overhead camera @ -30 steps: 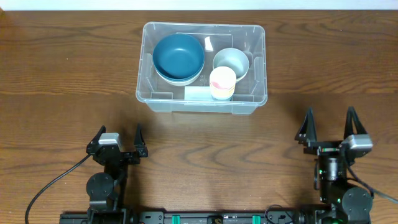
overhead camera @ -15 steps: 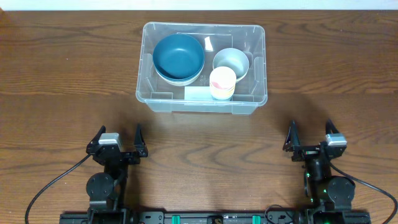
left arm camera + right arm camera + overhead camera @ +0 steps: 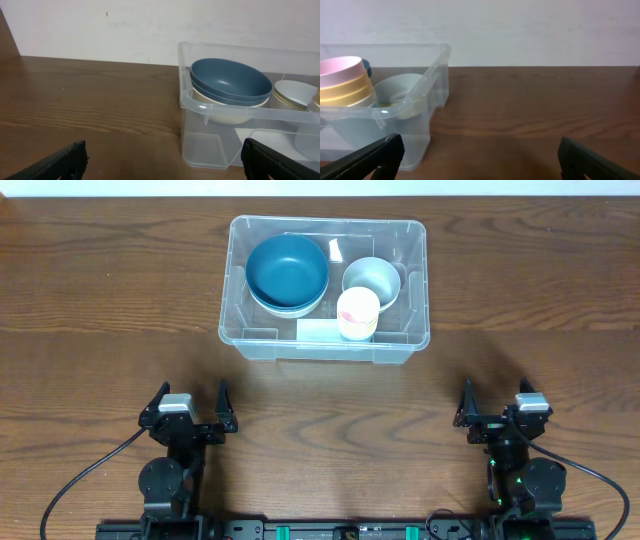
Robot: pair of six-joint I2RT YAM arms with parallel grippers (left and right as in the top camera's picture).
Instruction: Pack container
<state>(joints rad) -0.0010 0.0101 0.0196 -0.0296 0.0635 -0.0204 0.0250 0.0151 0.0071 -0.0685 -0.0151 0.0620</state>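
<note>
Container on wooden table

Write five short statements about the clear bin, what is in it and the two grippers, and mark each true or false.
1. The blue bowl lies inside the container. True.
2. The left gripper is shut on a cup. False: it is open, holds nothing and is well apart from the container.
3. The cup stands outside the container. False: it is inside, next to the grey bowl.
4. The right gripper is open and holds nothing. True.
5. The blue bowl is nested in a pale bowl. True.
</note>
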